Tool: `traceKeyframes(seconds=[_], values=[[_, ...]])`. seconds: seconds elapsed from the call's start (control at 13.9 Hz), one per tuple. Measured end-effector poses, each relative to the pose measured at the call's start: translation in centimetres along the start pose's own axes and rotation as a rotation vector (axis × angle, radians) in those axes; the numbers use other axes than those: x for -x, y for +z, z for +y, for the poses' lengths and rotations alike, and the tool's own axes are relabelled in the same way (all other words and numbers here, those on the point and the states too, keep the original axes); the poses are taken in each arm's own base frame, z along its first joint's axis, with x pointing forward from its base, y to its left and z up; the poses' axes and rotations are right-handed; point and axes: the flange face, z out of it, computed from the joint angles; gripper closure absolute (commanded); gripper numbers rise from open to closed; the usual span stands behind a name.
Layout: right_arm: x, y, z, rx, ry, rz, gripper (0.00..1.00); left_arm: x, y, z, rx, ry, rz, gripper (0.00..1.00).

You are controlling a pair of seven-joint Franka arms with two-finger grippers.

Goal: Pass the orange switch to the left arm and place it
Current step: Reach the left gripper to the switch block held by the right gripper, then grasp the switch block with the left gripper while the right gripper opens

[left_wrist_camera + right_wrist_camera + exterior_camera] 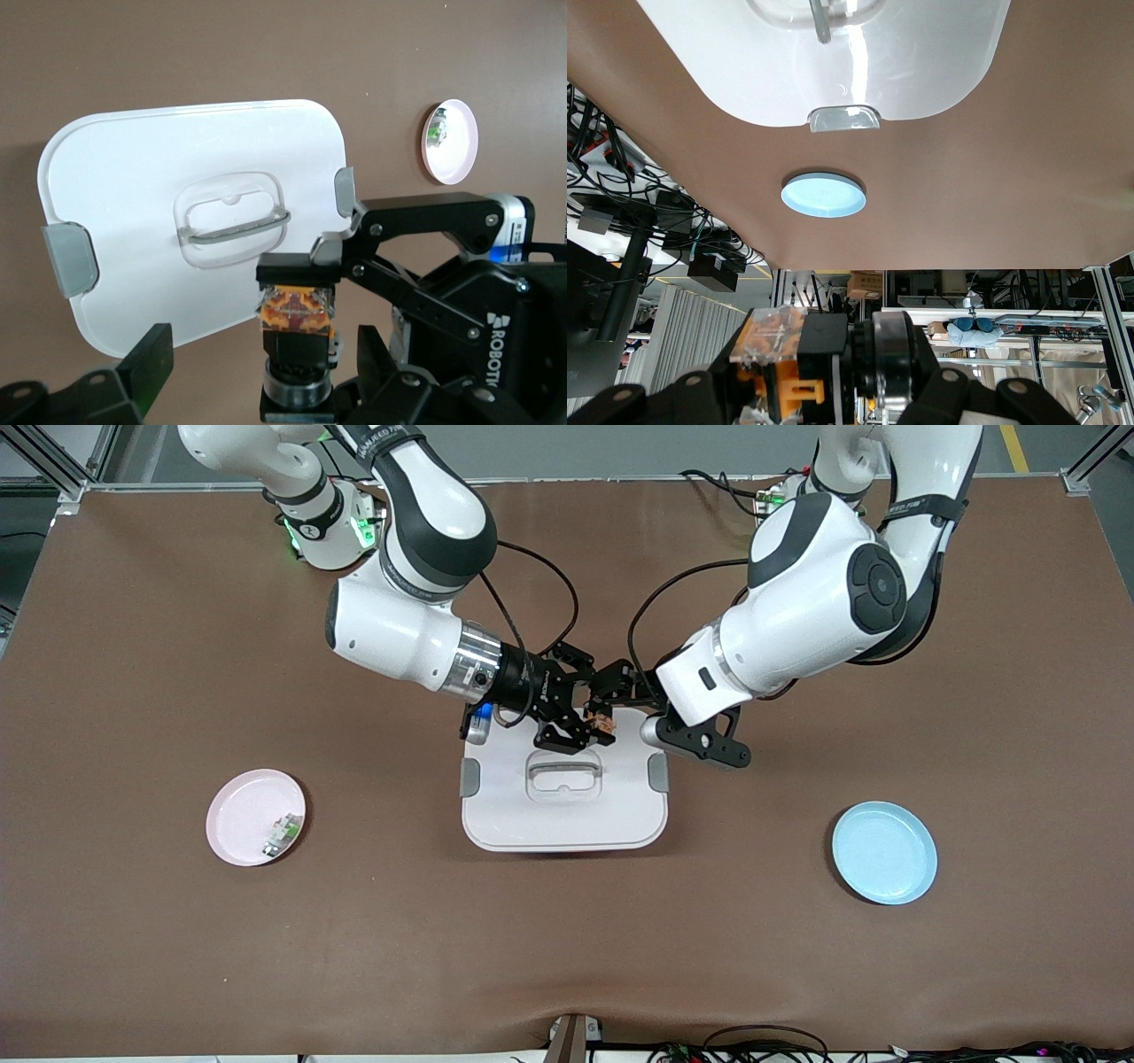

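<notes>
The orange switch (601, 724), a small black cylinder with an orange block at one end, hangs in the air over the box's edge on the robots' side. My right gripper (574, 728) is shut on it, and its wrist view shows the switch (799, 361) clamped endwise. My left gripper (613, 689) meets it from the left arm's side. In the left wrist view the switch (298, 341) stands between my open left fingers (152, 359), which sit apart from it on both sides. The white lidded box (563, 802) with its grey handle lies just below both hands.
A pink plate (244, 806) holding a small green-and-white component (282, 834) lies toward the right arm's end of the table. A blue plate (883, 852) lies toward the left arm's end. Cables trail from both wrists above the box.
</notes>
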Motion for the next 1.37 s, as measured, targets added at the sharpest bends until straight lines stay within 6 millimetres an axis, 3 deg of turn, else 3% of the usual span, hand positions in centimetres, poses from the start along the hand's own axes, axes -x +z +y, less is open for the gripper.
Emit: traceKeyframes(seconds=[0.43,0.79,1.01,1.15,1.22,1.29,1.37], values=[[0.0,0.0,0.0,0.0,-0.002,0.002,0.95,0.4,1.3,0.7,-0.002,0.011,-0.016,0.23],[-0.1,0.1,0.0,0.002,-0.004,0.005,0.95,0.2,2.1,0.7,0.002,0.009,-0.017,0.47],[-0.1,0.2,0.1,0.004,-0.005,0.007,0.95,0.5,2.4,1.2,0.004,0.016,-0.021,0.53],[-0.1,0.1,0.0,0.002,-0.007,0.008,0.95,0.6,2.6,1.4,0.002,0.019,-0.023,0.7],[-0.1,0.1,0.0,0.002,-0.007,0.009,0.95,0.6,2.6,1.3,0.002,0.018,-0.024,0.85],[-0.1,0.1,0.0,0.001,-0.007,0.009,0.95,0.5,2.6,1.3,0.003,0.01,-0.023,0.91],[-0.1,0.0,0.0,0.001,-0.007,0.009,0.95,0.5,2.6,1.3,0.003,0.008,-0.022,0.92]])
